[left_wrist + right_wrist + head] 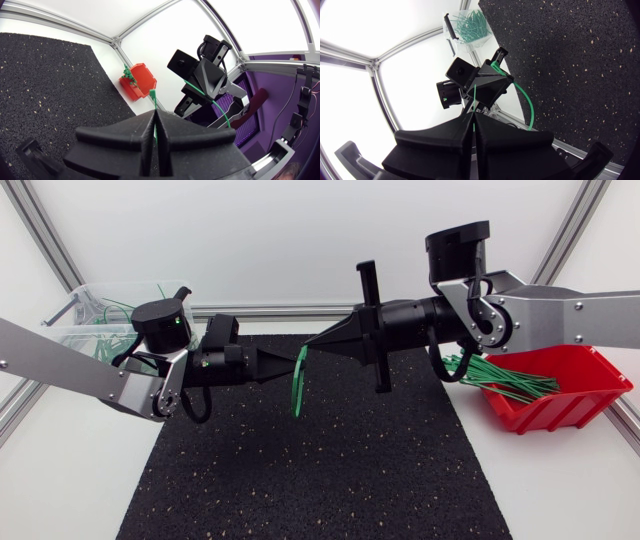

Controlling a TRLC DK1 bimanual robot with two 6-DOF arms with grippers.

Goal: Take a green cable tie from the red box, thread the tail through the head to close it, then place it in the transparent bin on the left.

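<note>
**Green on black: the green cable tie being held over the mat**

Both arms are meeting nose to nose above the middle of the table. The left tool is pinching the green cable tie with its fingers pressed together. The right tool is clamping it the same way, so the strap is bowing in a curve below them. This facing grip is probably lining the tail up with the head for threading. I cannot tell whether the tail is through. At the right, the red box is holding a loose heap of spare ties. At the far left, the transparent bin is holding several finished ties.
</note>
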